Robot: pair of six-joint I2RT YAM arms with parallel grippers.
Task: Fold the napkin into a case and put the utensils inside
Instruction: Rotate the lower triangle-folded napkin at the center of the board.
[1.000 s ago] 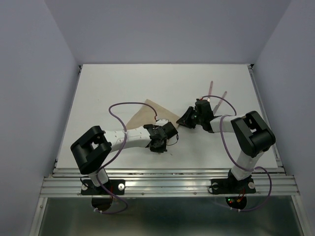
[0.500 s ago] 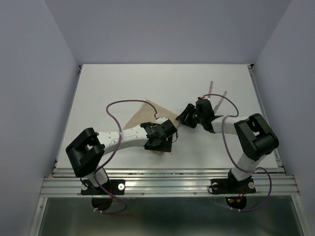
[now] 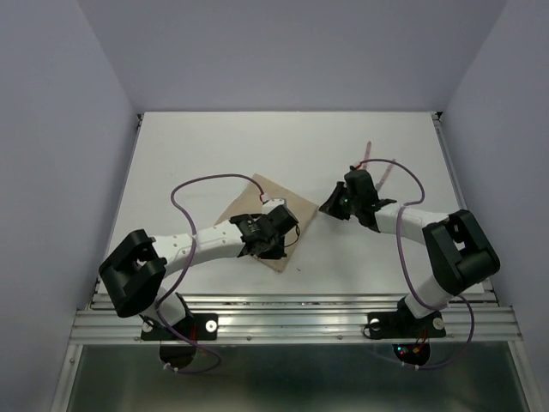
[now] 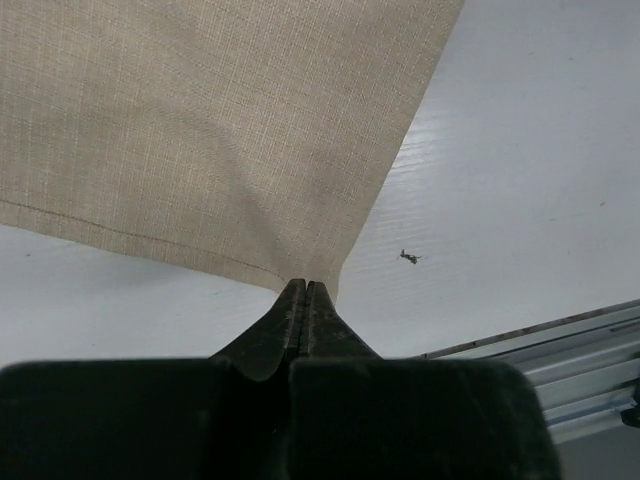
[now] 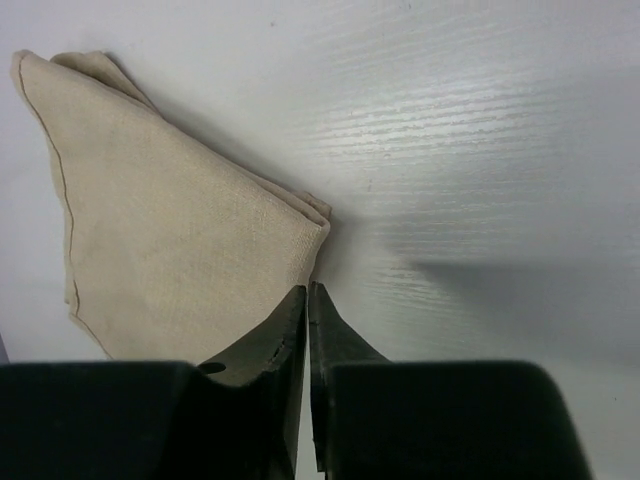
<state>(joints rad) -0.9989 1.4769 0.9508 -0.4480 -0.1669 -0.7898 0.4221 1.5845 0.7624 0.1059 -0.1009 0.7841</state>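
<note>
The tan napkin [image 3: 250, 204] lies flat mid-table as a folded four-sided shape. My left gripper [image 3: 274, 251] is over its near corner. In the left wrist view the jaws [image 4: 305, 286] are pressed together with their tips at the hemmed corner of the napkin [image 4: 220, 130]. My right gripper [image 3: 329, 206] sits just right of the napkin's right corner. Its fingers [image 5: 307, 290] are nearly touching with nothing between them, and the layered corner of the napkin [image 5: 180, 230] lies just ahead. Two utensils with pink handles [image 3: 367, 151] [image 3: 389, 172] lie behind the right arm, partly hidden.
The white table [image 3: 197, 146] ends at a metal rail [image 3: 292, 300] along the near edge. A small dark speck [image 4: 408, 257] lies on the table right of the napkin's near corner. Purple cables loop over both arms.
The napkin went from a triangle to a wider shape reaching nearer the rail. The left arm rose a little with its gripper over the near corner. The right gripper backed slightly away from the cloth.
</note>
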